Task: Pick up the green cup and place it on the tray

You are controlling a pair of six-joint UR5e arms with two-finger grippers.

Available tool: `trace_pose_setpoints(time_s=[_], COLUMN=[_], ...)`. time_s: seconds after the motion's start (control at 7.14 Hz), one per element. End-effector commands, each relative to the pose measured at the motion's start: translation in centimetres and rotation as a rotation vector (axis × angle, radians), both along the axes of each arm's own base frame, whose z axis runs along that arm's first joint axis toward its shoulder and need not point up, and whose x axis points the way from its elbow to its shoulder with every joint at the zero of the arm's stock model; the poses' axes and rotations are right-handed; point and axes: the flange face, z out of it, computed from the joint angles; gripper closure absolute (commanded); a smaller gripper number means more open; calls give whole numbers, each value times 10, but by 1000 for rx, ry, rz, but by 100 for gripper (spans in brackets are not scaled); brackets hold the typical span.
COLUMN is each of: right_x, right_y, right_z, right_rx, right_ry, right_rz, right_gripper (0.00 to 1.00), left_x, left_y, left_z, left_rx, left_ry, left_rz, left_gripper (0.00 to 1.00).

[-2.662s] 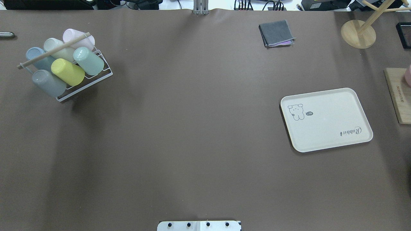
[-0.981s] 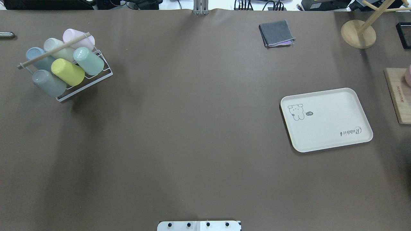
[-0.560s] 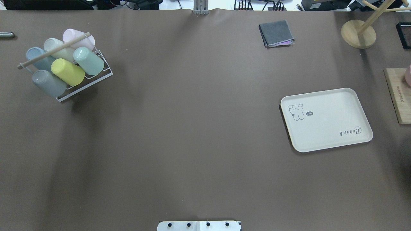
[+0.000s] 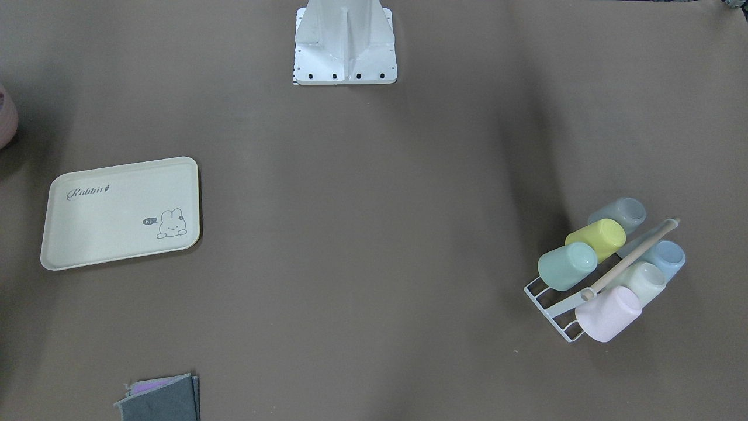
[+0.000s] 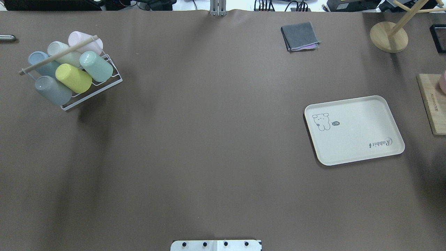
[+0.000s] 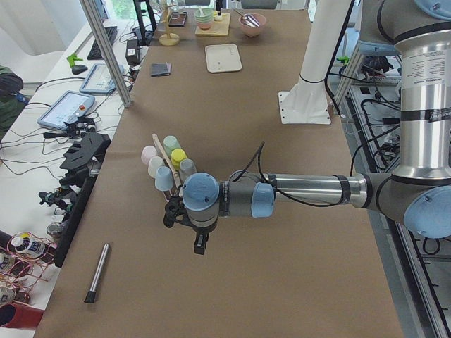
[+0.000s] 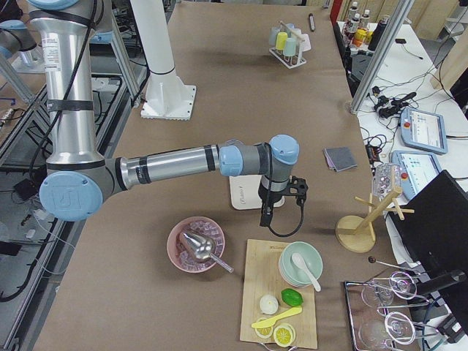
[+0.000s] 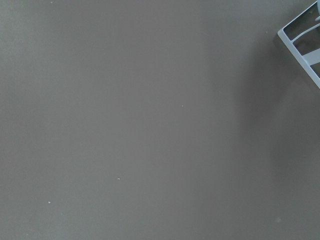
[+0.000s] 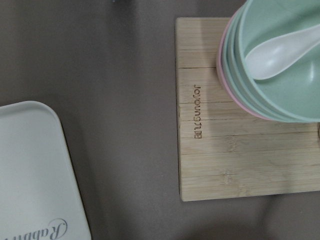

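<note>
The green cup (image 5: 96,66) lies tilted, base up, in a white wire rack (image 5: 115,75) at the far left, beside a yellow cup (image 5: 73,78). It also shows in the front view (image 4: 567,266). The cream tray (image 5: 353,139) with a bunny drawing lies at the right with nothing on it. My left gripper (image 6: 199,246) hangs above the table beside the rack; I cannot tell whether it is open. My right gripper (image 7: 265,216) hangs between the tray (image 9: 30,170) and a wooden board (image 9: 225,150); I cannot tell its state.
Several other pastel cups fill the rack. A folded grey cloth (image 5: 299,36) and a wooden stand (image 5: 388,36) sit at the back right. Stacked bowls with a spoon (image 9: 280,65) stand on the board. A pink bowl (image 7: 196,245) sits near it.
</note>
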Motion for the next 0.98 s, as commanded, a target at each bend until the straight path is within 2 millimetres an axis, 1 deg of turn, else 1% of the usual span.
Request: trace_pose_setpoints(time_s=[0.0, 0.14, 0.28, 0.42, 0.56, 0.7, 0.84], right_x=[-23, -57, -74, -74, -74, -74, -76], right_y=[1, 2, -19, -21, -20, -21, -28], right_z=[3, 1, -7, -11, -4, 10, 22], right_rx=[-36, -31, -28, -16, -22, 8, 25], right_ry=[-91, -66, -51, -57, -55, -63, -70], right_rz=[-14, -75, -76, -75, -76, -76, -73], right_gripper=[0, 0, 0, 0, 0, 0, 0], left_x=[7, 17, 30, 42, 57, 70, 82], left_y=[-16, -17, -25, -38, -41, -44, -42], left_z=[-38, -65, -93, -118, -148, -168, -182], left_rx=[73, 125, 184, 239, 301, 346, 385], left_ry=[50, 55, 53, 51, 50, 35, -4], left_rz=[14, 35, 64, 91, 121, 148, 169], left_gripper=[1, 1, 1, 1, 1, 1, 1])
